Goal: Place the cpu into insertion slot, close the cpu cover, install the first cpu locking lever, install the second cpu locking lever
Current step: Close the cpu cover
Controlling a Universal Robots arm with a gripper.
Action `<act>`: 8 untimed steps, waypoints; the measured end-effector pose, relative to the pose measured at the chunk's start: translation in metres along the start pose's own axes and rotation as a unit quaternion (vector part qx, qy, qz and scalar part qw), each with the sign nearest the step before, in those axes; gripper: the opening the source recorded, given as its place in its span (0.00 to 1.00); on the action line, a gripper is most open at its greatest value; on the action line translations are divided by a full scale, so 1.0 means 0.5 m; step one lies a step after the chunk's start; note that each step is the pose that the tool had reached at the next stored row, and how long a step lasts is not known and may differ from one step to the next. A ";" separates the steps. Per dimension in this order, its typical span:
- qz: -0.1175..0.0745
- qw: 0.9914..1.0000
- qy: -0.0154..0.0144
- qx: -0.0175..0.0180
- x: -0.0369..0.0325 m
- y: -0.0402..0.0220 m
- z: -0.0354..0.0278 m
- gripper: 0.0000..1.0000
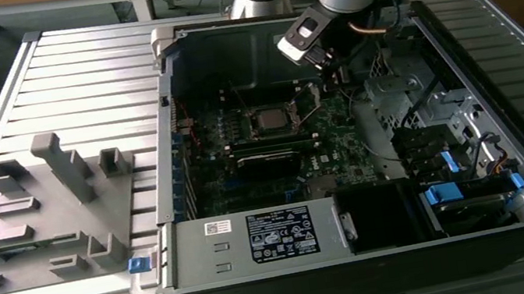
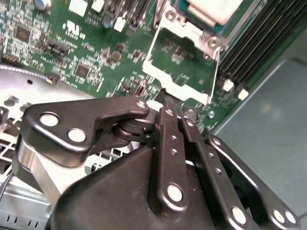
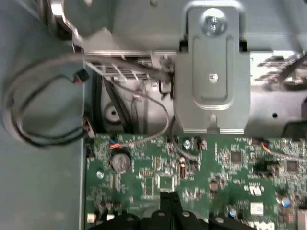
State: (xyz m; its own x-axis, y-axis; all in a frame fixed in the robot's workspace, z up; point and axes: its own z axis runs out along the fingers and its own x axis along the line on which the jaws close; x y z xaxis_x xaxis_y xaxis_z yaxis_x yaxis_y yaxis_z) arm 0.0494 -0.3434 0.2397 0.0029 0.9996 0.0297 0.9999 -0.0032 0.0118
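The arm came down from above into the open computer case, which lay on the ribbed tabletop. Its gripper hung over the green motherboard, toward the exterior view's right of the insertion slot.

In the second wrist view the cpu sat flat in the slot with its pale metal face up. The cpu cover was swung open, clear of the chip, and green board showed through its square window. A thin wire lever ran along one side of the frame.

The fingers were drawn almost together, with barely a slit between them. Their tips met the cover's free edge. Whether they actually pinched that edge could not be told.

Room was tight on several sides. The long black memory slots ran just beside the slot, and a bare grey panel began right at the board's edge. In the first wrist view, beyond the fingertips, the board held a coin battery. It ended against a grey metal bracket, with loose cables looping over the case floor. The case walls stood on every side, so the open way out was upward.

Outside the case, on the exterior view's left, a grey fixture stood well apart on the tabletop.
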 end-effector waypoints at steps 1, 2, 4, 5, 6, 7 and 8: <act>0.000 1.000 0.000 -0.001 0.000 -0.006 0.000 0.11; 0.000 1.000 0.000 -0.002 0.000 -0.015 0.000 0.11; 0.000 1.000 0.000 -0.005 0.000 -0.033 0.000 0.11; 0.000 1.000 0.000 -0.006 0.000 -0.042 0.000 0.11; 0.000 1.000 0.000 -0.008 0.000 -0.051 0.000 0.11; 0.000 1.000 0.001 -0.009 0.000 -0.060 0.000 0.11; 0.000 1.000 0.001 -0.010 0.000 -0.069 0.000 0.11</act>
State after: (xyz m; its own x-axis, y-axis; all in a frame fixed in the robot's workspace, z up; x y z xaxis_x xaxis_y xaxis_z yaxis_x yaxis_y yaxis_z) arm 0.0147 -0.3434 0.2391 0.0023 0.9995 0.0317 0.9995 -0.0033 0.0318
